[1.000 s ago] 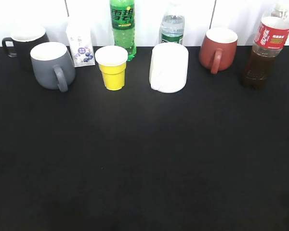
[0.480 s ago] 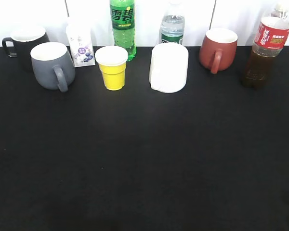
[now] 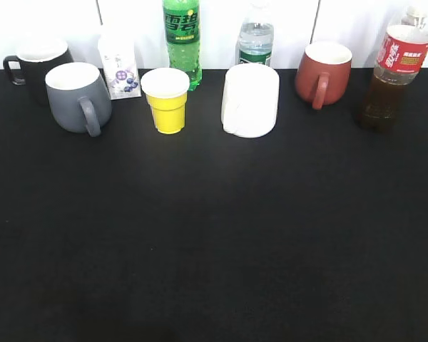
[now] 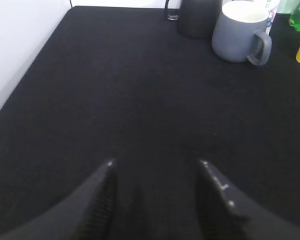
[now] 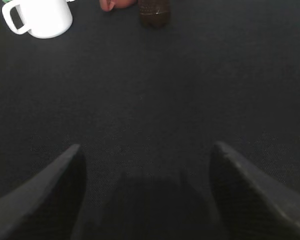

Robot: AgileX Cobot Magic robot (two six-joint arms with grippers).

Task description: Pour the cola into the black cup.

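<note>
The cola (image 3: 389, 75), a clear bottle of dark liquid with a red label, stands at the far right of the back row; its base shows in the right wrist view (image 5: 154, 12). The black cup (image 3: 36, 65) with a white inside stands at the far left, behind the grey mug; it also shows in the left wrist view (image 4: 197, 20). My left gripper (image 4: 156, 162) is open and empty above bare cloth, far in front of the cups. My right gripper (image 5: 147, 146) is open and empty above bare cloth, well short of the cola. Neither gripper shows in the exterior view.
A black cloth (image 3: 214, 235) covers the table. The back row holds a grey mug (image 3: 77, 96), small carton (image 3: 118, 65), yellow cup (image 3: 167, 100), green soda bottle (image 3: 182, 39), water bottle (image 3: 255, 41), white mug (image 3: 250, 100) and dark red mug (image 3: 322, 71). A white wall stands behind.
</note>
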